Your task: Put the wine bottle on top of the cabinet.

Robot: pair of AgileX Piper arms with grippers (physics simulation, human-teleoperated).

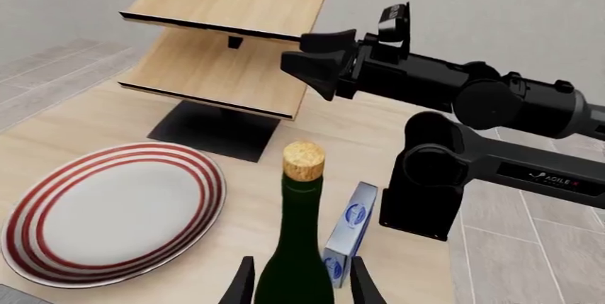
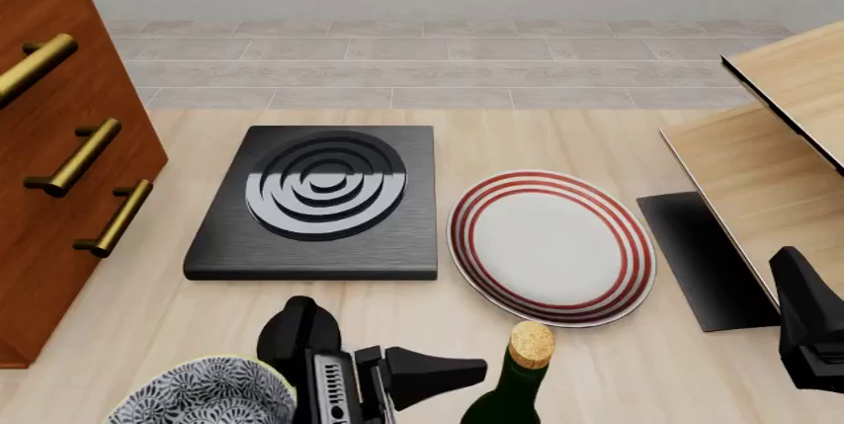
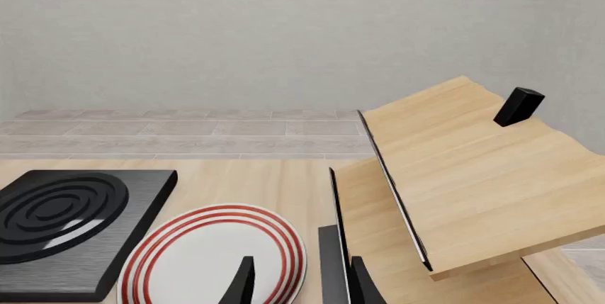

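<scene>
Light-wood counter (image 2: 686, 365); "AGILE X" on right arm; left end effector (image 1: 300, 284) open at wine bottle (image 1: 297, 247); right end effector (image 3: 300, 283) parted, unloaded

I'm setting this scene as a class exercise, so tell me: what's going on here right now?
The left gripper has its fingers on either side of the wine bottle, which stands upright at the near edge of the table beside a red-rimmed plate. The fingers are not yet pressing on the glass. The cabinet stands to the left, with the bottle not yet on it. The right gripper is open, holds nothing, and points toward the plate and a pale shelf unit.
</scene>
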